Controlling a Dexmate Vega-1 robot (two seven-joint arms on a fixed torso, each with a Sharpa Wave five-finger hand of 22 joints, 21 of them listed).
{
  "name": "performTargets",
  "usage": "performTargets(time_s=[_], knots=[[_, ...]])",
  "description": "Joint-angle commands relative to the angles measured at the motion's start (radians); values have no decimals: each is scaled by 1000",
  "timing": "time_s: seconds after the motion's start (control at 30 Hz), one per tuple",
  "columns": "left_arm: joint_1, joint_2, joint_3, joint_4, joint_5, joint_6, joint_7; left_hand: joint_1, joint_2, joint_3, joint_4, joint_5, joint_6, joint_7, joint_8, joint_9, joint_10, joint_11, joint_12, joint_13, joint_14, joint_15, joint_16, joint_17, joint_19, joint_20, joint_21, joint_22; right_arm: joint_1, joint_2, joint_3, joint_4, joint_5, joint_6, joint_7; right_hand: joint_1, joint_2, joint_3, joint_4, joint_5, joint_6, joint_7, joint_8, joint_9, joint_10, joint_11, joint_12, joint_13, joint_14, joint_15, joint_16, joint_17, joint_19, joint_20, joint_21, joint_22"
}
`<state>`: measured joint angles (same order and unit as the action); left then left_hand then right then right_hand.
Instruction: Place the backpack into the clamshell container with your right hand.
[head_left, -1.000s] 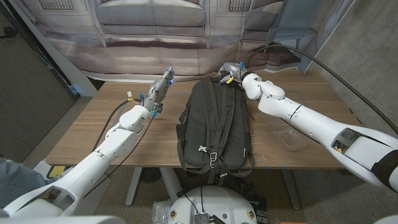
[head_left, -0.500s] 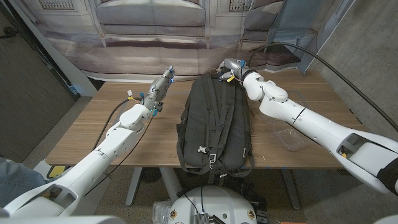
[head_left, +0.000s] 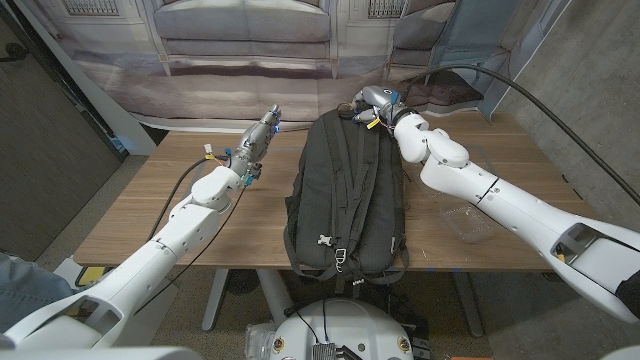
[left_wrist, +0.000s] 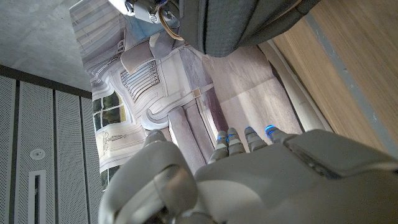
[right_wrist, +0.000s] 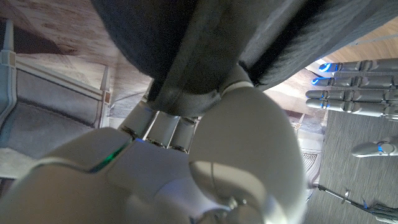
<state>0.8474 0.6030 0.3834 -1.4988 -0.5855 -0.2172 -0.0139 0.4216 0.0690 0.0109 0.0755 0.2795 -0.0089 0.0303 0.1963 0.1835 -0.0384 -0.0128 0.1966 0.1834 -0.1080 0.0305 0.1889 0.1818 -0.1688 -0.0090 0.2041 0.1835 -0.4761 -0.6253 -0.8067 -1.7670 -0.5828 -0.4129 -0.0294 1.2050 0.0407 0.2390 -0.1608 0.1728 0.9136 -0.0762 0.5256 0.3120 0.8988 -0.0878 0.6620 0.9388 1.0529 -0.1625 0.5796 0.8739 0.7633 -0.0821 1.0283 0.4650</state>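
A big black backpack (head_left: 345, 195) is lying on the wooden worktop (head_left: 140, 215), in the middle, with its straps facing up. Its bottom end is hanging a little over the near edge of the worktop. Its top end is at the far side, and it is looking a bit lifted there.

The right robot hand (head_left: 372, 105) is reaching over to the far end of the backpack. It is grasping the top of the backpack. In the right wrist view, the fingers (right_wrist: 163, 127) are curling around a dark strap or handle of the bag (right_wrist: 205, 56), and the black cloth is sitting right on top of the hand.

The left robot hand (head_left: 258, 138) is waiting on the left of the backpack, near it but not touching it. Its fingers are straight and pointing away toward the far side of the worktop. It is holding nothing. In the left wrist view, its fingertips (left_wrist: 239, 140) are stretching out in a row, and the dark backpack (left_wrist: 242, 25) is showing beyond them.

A see-through clamshell container (head_left: 468, 222) is sitting on the worktop to the right of the backpack, under the right arm. The backpack is not inside it. The container is looking much smaller than the backpack.
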Motion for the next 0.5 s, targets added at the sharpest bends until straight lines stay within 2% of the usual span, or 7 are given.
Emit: performTargets(time_s=[0.03,0.5], knots=[[6,8,-5,-17,0,2,-3,5,7,-3,3,-2,4,4,0,3,-2,-2,5,3,0,-1,0,2,-23,2,3,4,-39,-22,35,-83,-26,-27,-3,60,57,21,14,7,4,0,8,136,27,-13,-4,81,29,-70,-4,6,-3,-125,11,-2],[7,4,-2,-20,1,3,1,6,8,-5,3,-2,5,4,0,3,-2,0,5,3,0,-1,0,2,-23,3,3,4,-66,-39,76,-160,-16,-71,31,58,60,25,15,8,5,-4,3,137,32,-21,-18,86,32,-70,-11,14,-6,-125,23,-15]])
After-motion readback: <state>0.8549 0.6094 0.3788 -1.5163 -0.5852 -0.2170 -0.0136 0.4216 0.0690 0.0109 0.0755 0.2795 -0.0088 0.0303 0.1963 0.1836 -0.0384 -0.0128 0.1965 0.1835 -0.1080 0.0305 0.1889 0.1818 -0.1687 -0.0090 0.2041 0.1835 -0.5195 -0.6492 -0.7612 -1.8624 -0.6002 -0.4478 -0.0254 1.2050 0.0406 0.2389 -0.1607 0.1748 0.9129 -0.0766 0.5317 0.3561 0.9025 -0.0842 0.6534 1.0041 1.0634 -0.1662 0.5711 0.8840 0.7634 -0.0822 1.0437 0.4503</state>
